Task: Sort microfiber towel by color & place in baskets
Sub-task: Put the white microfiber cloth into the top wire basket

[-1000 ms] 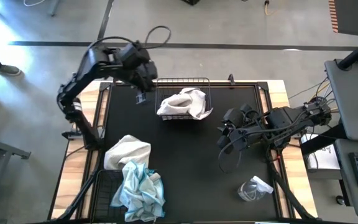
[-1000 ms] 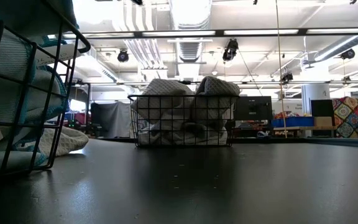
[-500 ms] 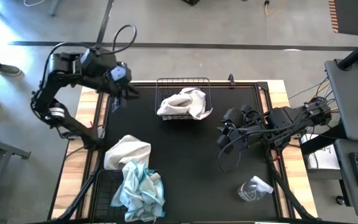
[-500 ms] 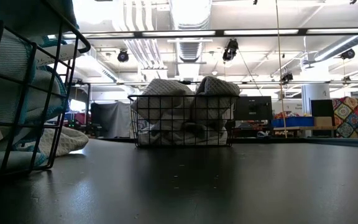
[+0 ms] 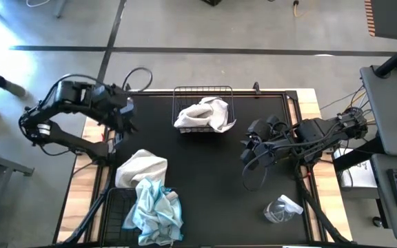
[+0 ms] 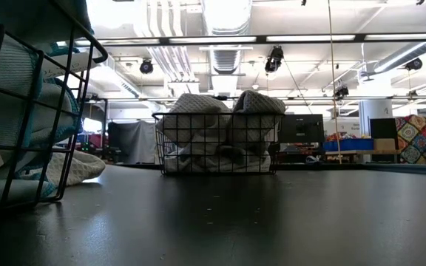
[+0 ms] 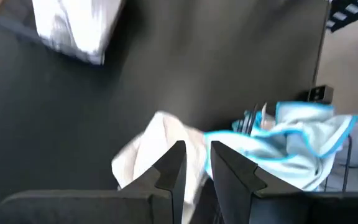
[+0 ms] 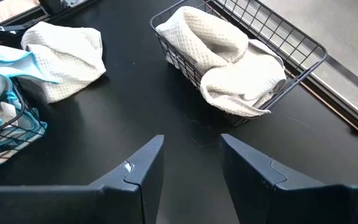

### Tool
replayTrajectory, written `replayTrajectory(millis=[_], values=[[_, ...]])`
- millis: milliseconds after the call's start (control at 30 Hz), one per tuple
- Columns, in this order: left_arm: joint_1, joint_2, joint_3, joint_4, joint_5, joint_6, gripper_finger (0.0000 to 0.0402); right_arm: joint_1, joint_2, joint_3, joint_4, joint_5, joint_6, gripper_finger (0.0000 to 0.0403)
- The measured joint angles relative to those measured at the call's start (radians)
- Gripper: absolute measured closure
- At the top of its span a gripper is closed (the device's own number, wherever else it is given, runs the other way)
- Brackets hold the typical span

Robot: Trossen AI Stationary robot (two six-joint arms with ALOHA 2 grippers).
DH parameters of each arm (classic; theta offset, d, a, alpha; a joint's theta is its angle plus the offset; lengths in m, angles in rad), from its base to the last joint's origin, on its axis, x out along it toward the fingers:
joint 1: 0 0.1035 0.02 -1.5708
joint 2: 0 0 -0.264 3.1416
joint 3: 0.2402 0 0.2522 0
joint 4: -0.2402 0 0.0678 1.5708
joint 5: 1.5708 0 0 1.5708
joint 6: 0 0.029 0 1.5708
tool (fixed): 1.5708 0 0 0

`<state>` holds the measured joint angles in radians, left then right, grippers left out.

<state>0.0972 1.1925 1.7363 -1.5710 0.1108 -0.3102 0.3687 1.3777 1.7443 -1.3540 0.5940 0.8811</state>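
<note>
Seen from above, a black mat (image 5: 212, 179) covers the table. A wire basket (image 5: 203, 110) at upper centre holds white towels (image 5: 204, 115). At the lower left a second basket (image 5: 119, 213) holds light blue towels (image 5: 156, 210), and one loose white towel (image 5: 142, 167) lies on the mat touching that basket's upper edge. The left gripper (image 5: 125, 120) sits at the left mat edge, just above the loose towel and nearer to it than the right gripper (image 5: 252, 146), which waits at right centre. A clear plastic wrapper (image 5: 281, 208) lies at lower right. The table-level view shows the white towel basket (image 6: 217, 140) at centre and the blue towel basket (image 6: 28, 111) cut off at the left edge, with the loose towel (image 6: 80, 166) peeking out behind it; neither arm appears. In the blurred left wrist view, the jaws stand slightly apart and hold nothing, with the loose towel (image 7: 160, 155) straight ahead of the fingers (image 7: 173, 165) and blue cloth (image 7: 297, 149) to its right; the towel's long axis is hard to make out. In the right wrist view, the jaws stand open and empty, facing the white towel basket (image 8: 241, 56) at upper centre.
</note>
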Motion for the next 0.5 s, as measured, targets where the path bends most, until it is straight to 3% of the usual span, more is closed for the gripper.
replayTrajectory(millis=[500], values=[[-0.032, -0.181, -0.419, 0.1, 0.012, -0.099, 0.0342, 0.0, 0.0, 0.0, 0.002, 0.0, 0.002, 0.0257]])
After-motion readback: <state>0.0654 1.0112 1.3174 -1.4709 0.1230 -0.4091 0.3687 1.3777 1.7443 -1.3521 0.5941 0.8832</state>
